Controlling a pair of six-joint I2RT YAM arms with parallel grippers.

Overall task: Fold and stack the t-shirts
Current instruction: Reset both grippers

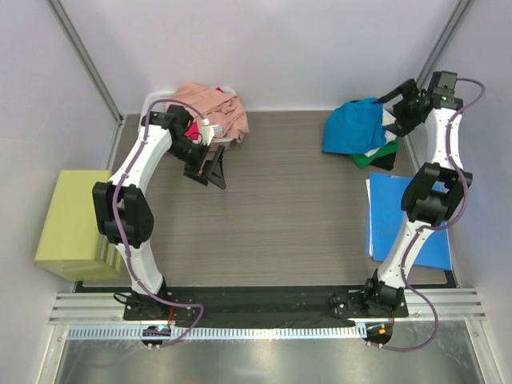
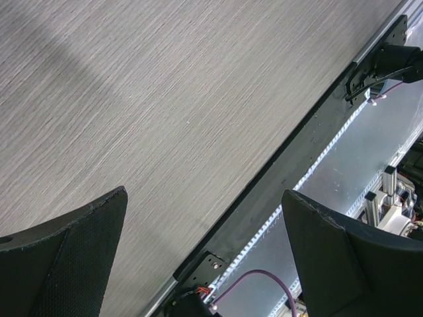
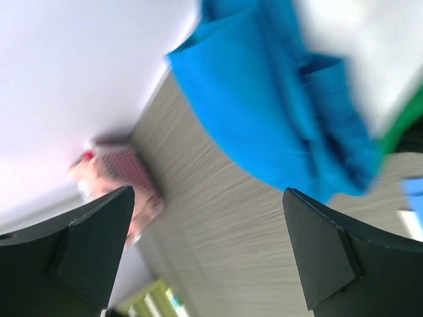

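Right wrist: teal-blue t-shirt (image 3: 264, 99) lies ahead of the spread right claw (image 3: 208, 193).

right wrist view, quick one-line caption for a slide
Open right gripper before the crumpled teal-blue t-shirt, pink clothes blurred across the table.

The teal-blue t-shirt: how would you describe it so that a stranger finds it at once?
On the wooden table, look to the far right corner, beside the right gripper. The teal-blue t-shirt tops a small pile there. It is crumpled and soft, unlike the flat blue sheet nearer the arm bases.
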